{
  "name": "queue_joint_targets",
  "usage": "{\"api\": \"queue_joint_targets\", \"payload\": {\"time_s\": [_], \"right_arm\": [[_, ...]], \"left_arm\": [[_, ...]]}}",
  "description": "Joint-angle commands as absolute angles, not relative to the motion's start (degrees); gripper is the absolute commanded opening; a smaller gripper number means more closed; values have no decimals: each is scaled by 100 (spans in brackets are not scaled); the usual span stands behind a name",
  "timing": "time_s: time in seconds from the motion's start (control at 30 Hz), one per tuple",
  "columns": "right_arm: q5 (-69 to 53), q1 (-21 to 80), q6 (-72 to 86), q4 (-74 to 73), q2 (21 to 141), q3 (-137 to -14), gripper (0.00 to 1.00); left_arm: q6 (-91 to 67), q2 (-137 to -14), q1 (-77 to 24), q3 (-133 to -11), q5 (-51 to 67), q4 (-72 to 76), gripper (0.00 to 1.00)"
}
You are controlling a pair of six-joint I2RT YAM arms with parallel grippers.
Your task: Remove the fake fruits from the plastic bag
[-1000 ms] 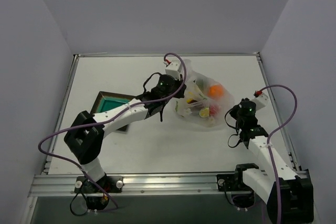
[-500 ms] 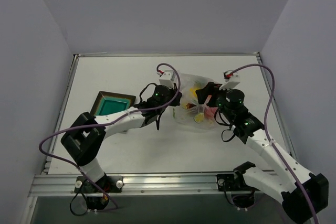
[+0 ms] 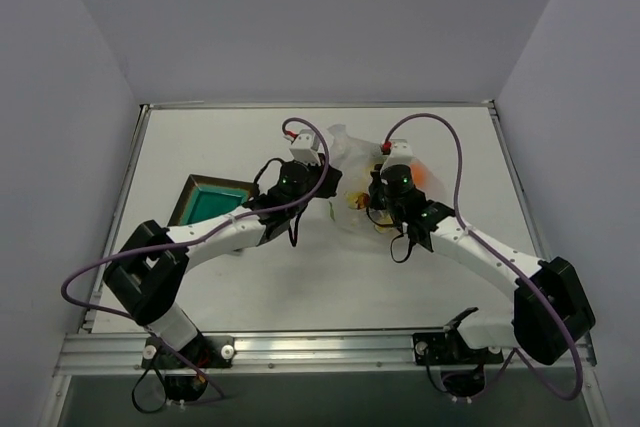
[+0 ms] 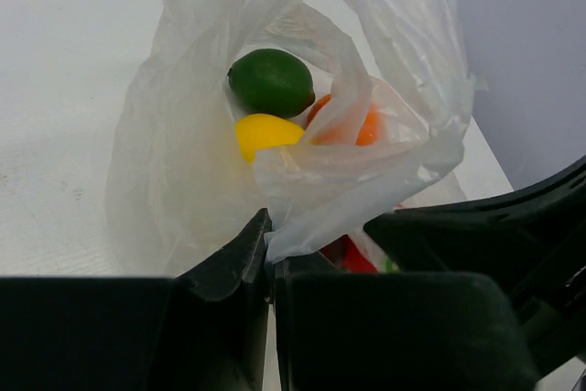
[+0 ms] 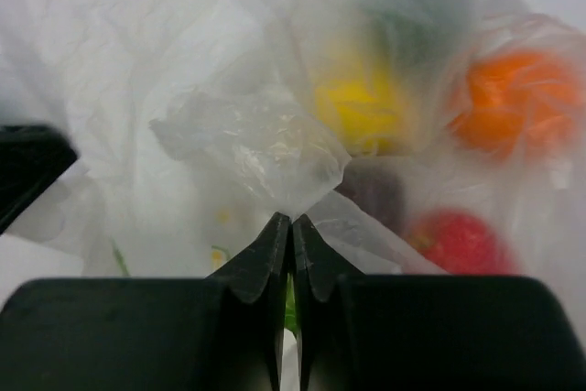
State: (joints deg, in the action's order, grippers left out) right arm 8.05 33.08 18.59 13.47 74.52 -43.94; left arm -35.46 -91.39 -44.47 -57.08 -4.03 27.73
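Observation:
The clear plastic bag [image 3: 350, 162] lies at the table's middle back, between both arms. In the left wrist view the bag [image 4: 183, 153] gapes, showing a green fruit [image 4: 271, 81], a yellow fruit [image 4: 264, 132] and an orange one [image 4: 362, 125] inside. My left gripper [image 4: 269, 244] is shut on a fold of the bag's film. My right gripper [image 5: 292, 226] is shut on another fold of the bag [image 5: 247, 144]; through the film I see yellow [image 5: 362, 103], orange [image 5: 517, 103], red [image 5: 458, 240] and dark [image 5: 375, 185] fruits.
A dark square tray with teal centre [image 3: 207, 199] lies left of the bag, by the left arm. Grey walls ring the white table; a metal rail runs along the near edge.
My right arm swung from the right side of the table in to the bag and closed on its film. My left gripper shifted slightly left, still at the bag; the bag has bunched up.

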Motion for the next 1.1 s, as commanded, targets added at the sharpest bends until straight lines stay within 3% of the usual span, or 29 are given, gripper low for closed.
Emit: {"api": "queue_joint_targets", "payload": {"time_s": [0.0,0.2,0.37,0.6,0.93,1.0,1.07], "right_arm": [[2676,3278,2178,1582,7069,-4274,0],[3638,2743,3136,1091,5550,-3385,0],[2922,1532,3761,756,4720,-2655,0],[1830,1020,4543,1228,5606,-2040,0],[1318,747,4729,1520,6460,-2030,0],[1283,721,4606,1477,6285,-2144,5],[1371,756,4343,1241,5603,-2276,23]], "left_arm": [[-3700,-9017,-4342,-5766,-299,3076,2],[-3884,-9237,-4307,-5871,-220,3129,2],[-3973,-9448,-4359,-5889,-316,3138,2],[-4095,-9887,-4430,-5669,-510,3217,2],[-4254,-10476,-4781,-5353,-431,3472,2],[-4271,-10486,-4860,-5300,-439,3533,2],[-4254,-10407,-4904,-5169,-527,3568,2]]}}
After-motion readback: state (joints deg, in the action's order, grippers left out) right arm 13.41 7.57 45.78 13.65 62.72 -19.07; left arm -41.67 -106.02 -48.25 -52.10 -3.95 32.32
